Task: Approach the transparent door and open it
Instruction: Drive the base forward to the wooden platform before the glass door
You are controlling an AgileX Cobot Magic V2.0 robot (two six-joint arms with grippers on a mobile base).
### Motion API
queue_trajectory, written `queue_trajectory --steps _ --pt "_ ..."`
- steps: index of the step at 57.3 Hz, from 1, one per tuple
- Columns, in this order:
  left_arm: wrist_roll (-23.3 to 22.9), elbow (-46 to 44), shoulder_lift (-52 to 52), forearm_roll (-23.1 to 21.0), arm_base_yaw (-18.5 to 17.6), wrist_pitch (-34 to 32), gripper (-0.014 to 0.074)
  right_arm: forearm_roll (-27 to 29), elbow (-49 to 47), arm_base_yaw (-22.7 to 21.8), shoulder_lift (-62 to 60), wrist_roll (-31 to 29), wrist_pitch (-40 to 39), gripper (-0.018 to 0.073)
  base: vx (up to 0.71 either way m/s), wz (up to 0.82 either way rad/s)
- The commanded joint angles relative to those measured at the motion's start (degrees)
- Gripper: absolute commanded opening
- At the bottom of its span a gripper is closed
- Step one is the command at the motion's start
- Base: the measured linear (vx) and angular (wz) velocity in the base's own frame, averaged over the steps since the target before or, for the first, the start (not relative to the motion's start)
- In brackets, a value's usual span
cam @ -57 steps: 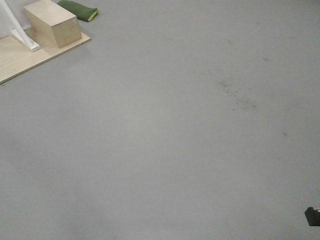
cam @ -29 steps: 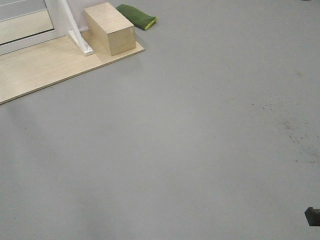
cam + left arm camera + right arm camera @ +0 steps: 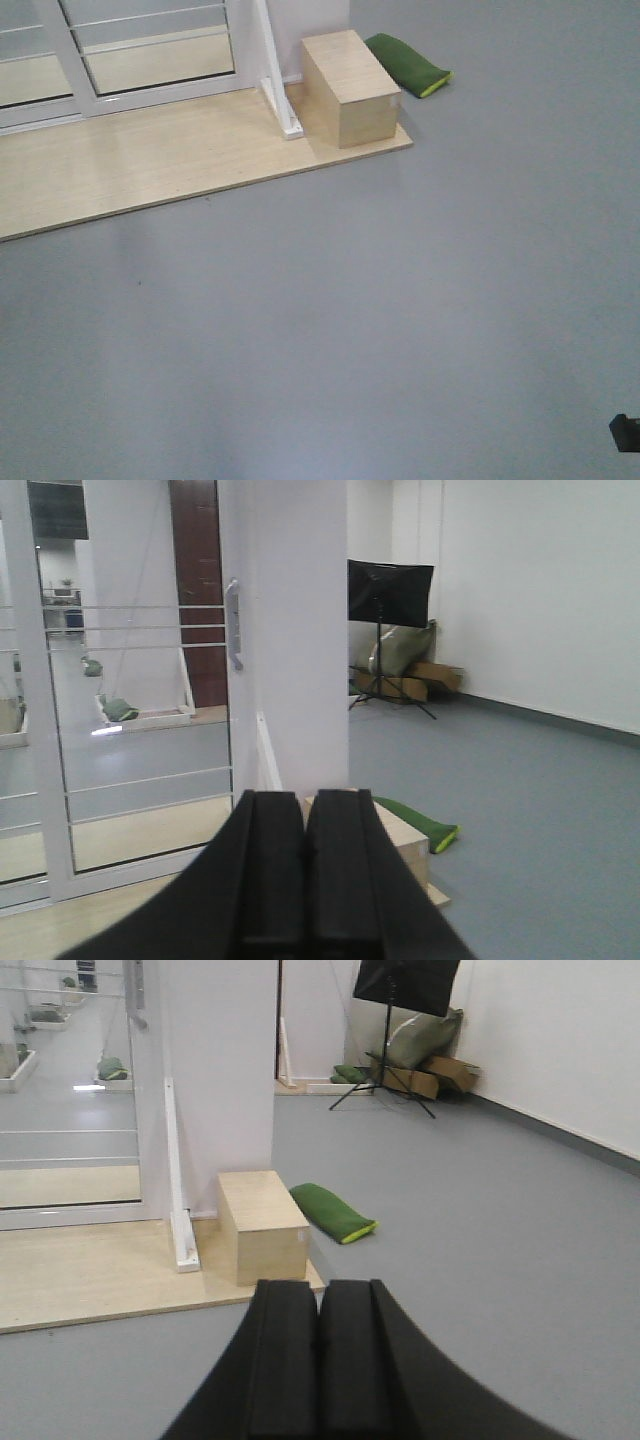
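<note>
The transparent door [image 3: 150,55] shows at the top left of the front view as glass panels in a white frame with thin white bars. In the left wrist view the door [image 3: 140,710] stands ahead on the left, and its grey handle [image 3: 233,625] sits on the right stile. The right wrist view catches the door [image 3: 70,1130] at far left. My left gripper [image 3: 303,798] is shut with nothing in it and points at the white wall beside the door. My right gripper [image 3: 319,1285] is also shut and empty, well short of the door.
A light wooden platform [image 3: 150,160] lies in front of the door. On it stand a white brace post [image 3: 275,75] and a wooden box [image 3: 350,85]. A green bag [image 3: 408,63] lies on the grey floor. A black stand [image 3: 388,595] and cartons are far back.
The front view has swung toward the door. The box, bag and platform slid right across the frame, and the glass panels came into view at top left. Both grippers' earlier state is unseen.
</note>
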Motion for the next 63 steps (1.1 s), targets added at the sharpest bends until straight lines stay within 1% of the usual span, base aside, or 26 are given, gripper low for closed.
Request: queue_trajectory --steps 1,21,63 --pt "-0.43 1.78 0.40 -0.61 -0.16 -4.85 -0.0006 -0.19 0.72 -0.17 -0.78 -0.07 -4.96 -0.0008 0.55 0.46" --pt "-0.43 1.78 0.40 -0.61 -0.16 -4.85 -0.0006 -0.19 0.72 -0.17 -0.78 -0.07 -4.96 -0.0008 0.55 0.36" --pt "-0.43 1.78 0.40 -0.61 -0.16 -4.85 -0.0006 -0.19 0.72 -0.17 -0.78 -0.07 -4.96 -0.0008 0.54 0.21"
